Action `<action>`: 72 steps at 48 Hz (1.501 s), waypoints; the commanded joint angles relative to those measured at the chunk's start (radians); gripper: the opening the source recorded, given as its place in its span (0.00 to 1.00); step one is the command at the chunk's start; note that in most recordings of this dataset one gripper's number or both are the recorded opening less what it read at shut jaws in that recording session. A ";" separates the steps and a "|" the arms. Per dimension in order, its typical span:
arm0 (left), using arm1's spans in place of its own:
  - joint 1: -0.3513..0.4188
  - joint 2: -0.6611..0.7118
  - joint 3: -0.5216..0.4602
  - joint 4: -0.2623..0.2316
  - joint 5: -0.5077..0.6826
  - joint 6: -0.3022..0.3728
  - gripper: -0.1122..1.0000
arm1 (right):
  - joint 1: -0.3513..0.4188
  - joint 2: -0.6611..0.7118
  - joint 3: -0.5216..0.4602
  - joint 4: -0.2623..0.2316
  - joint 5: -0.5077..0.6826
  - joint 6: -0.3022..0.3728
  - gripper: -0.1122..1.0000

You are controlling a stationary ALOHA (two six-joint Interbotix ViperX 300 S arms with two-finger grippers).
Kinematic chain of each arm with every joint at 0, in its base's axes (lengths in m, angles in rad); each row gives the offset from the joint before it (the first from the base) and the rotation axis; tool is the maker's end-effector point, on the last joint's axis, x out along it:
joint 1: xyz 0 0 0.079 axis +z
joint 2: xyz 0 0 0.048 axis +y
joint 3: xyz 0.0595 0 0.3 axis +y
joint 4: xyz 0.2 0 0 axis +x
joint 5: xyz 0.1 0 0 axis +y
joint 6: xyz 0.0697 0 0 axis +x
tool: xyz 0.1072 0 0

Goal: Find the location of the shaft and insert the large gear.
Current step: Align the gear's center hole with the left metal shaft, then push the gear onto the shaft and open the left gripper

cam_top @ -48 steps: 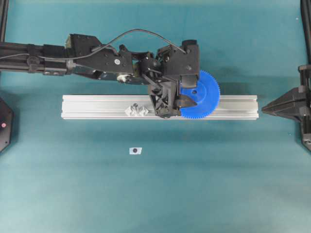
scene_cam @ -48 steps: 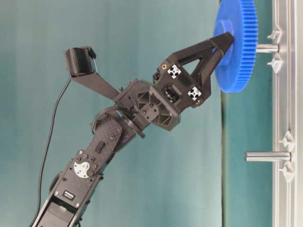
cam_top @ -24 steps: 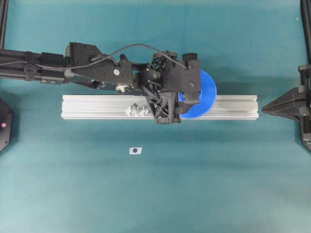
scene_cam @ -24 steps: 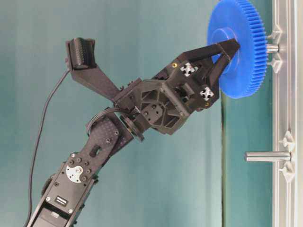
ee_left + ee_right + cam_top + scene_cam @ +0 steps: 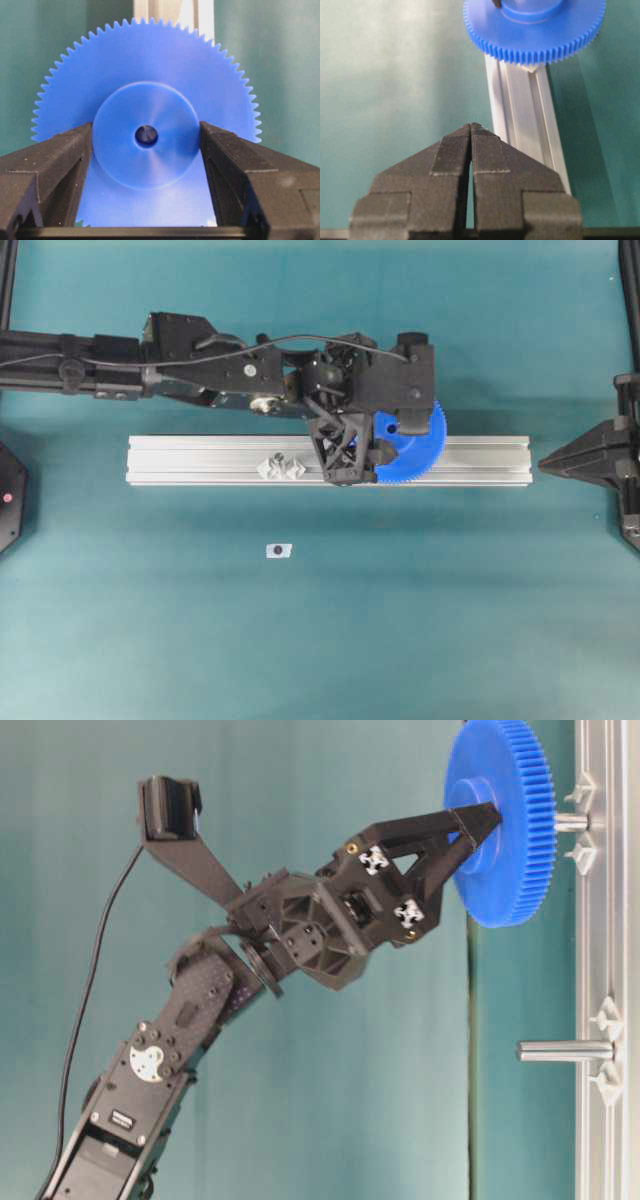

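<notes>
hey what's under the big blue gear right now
Under the large gear held by the left gripper a short stretch of the shaft shows above the aluminium rail. Its tip is hidden.

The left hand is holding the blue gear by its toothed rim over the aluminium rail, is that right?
Not quite. The left hand holds the large gear by its raised round hub, one finger on each side, not by the toothed rim; the left wrist view shows this. The gear is indeed over the aluminium rail.
</notes>
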 commanded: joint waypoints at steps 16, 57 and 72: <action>0.003 -0.006 -0.049 0.003 -0.002 0.008 0.74 | 0.000 0.006 -0.009 0.000 -0.009 0.008 0.12; 0.006 0.002 -0.057 0.003 0.029 0.006 0.74 | -0.002 -0.009 -0.008 0.002 -0.009 0.008 0.12; 0.006 0.000 -0.063 0.003 0.026 0.006 0.91 | -0.002 -0.009 -0.008 0.005 -0.009 0.009 0.12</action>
